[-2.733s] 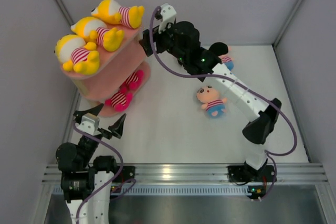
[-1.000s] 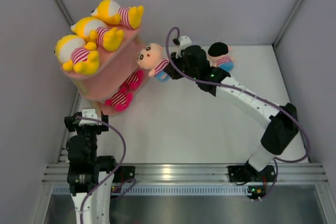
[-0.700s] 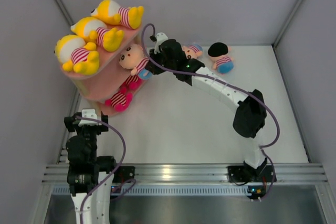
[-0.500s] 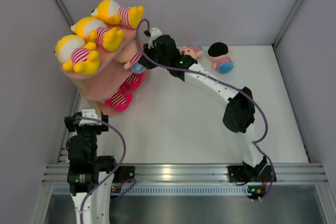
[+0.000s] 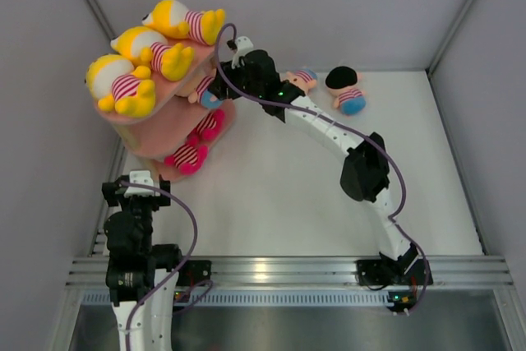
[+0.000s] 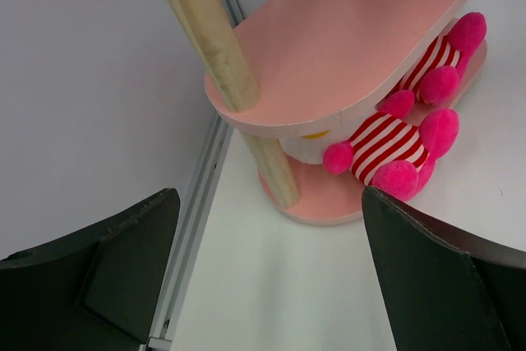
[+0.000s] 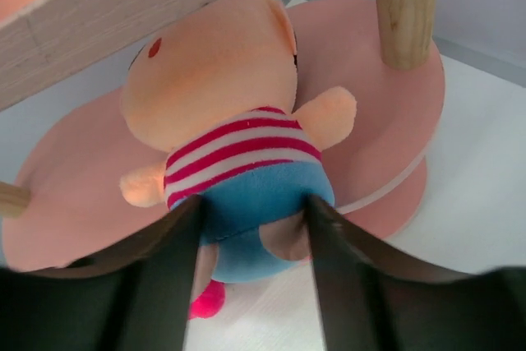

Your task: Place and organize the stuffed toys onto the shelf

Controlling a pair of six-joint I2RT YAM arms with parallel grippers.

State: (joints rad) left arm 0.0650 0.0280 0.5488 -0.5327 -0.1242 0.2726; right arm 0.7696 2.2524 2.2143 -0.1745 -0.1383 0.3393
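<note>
Pink-faced toy (image 7: 230,145) on shelf (image 7: 380,113) mid tier; R end effector (image 7: 251,221) straddles it, grip unclear; L end effector (image 6: 267,228) wide.

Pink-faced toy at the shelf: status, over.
Left gripper open, clear of shelf. Right gripper straddling pink-faced toy's blue bottom, grip unclear. Toy lying on middle tier. Wooden post beside it, apart.

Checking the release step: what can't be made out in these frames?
- Top view: pink-faced toy mostly hidden under shelf's top board and right gripper.
- Right wrist: whether the fingers grip it, unclear.
- Left wrist: magenta toys' heads hidden beneath middle board.
- Top view: another toy half behind right arm.
</note>
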